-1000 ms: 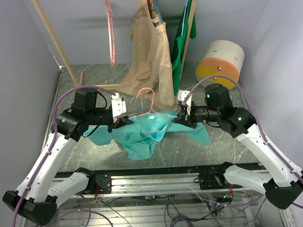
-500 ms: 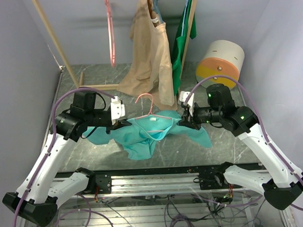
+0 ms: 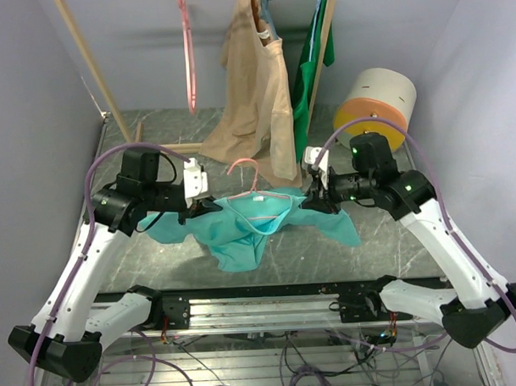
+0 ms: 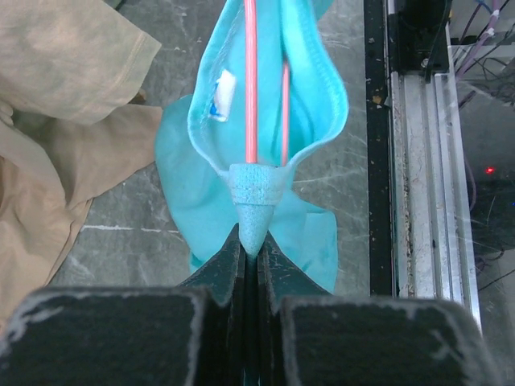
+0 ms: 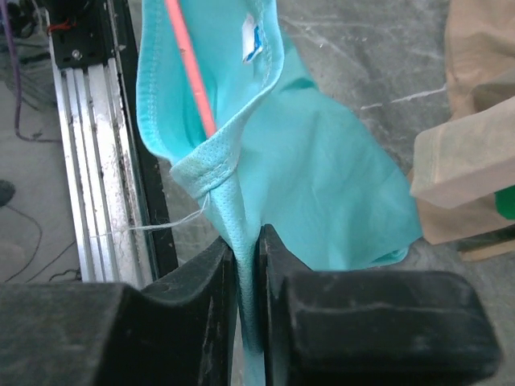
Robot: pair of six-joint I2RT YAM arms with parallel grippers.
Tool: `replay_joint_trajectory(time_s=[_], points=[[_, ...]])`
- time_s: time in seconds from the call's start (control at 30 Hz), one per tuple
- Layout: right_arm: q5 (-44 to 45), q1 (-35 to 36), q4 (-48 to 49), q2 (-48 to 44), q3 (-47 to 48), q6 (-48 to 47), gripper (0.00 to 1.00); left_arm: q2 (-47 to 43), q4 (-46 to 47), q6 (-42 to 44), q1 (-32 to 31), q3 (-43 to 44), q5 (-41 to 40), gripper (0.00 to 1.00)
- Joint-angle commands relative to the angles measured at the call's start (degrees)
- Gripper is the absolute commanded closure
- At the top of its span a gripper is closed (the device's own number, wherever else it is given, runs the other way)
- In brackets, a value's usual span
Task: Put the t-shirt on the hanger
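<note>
Even soft overhead light, faint shadows, no glare, wrist views blurred at near jaws

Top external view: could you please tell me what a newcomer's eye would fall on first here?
The teal t-shirt stretched across the middle, pinched by the left pincer and the right pincer, both shut on its cloth. The pink hanger sits inside its neck opening, hook poking up. Behind, a beige garment hangs from the wooden rack.
</note>
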Motion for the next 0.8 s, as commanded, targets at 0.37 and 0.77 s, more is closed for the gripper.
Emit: replay_joint_trajectory(time_s=[0.37,0.77], points=[[-9.81,-1.05,-2.95,7.17,-1.16,-3.69,0.69,1.63,3.08,2.1,0.67,4.28,9.48,0.93],[-9.6,-4.95,1.49,3.03,-0.76,-1.98,1.0,1.49,1.19,1.76,0.76,3.53,3.26,0.87]])
